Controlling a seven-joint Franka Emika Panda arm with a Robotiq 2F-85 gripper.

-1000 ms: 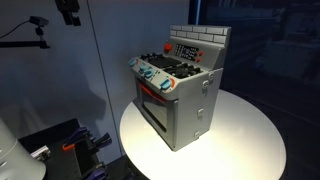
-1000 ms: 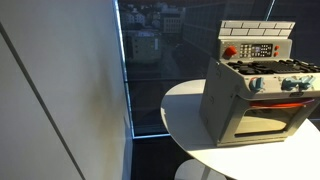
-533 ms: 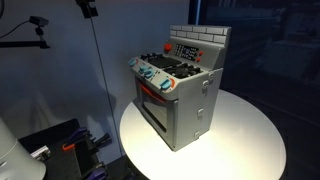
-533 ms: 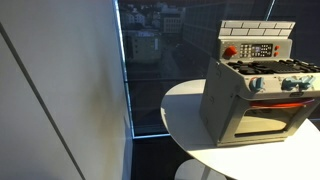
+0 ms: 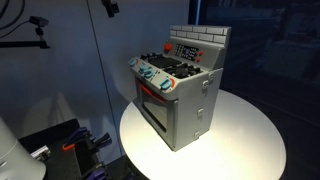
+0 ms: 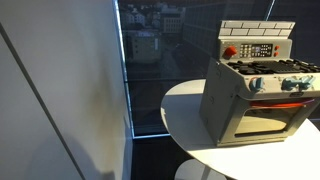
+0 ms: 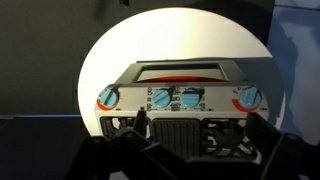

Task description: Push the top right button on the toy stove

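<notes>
Toy stove (image 5: 178, 95) sits unmoved on the round counter (image 5: 250, 140); the fingers (image 5: 110, 7), fully open, have drifted right toward it but remain high up, well apart from the button panel (image 5: 185, 50), nothing pressed yet.

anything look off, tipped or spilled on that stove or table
Nothing stands out. The toy stove stands upright on the round white table, well inside its edge. The oven door looks shut, and the blue knobs sit in a row along the front. No spill or damage is visible.
</notes>
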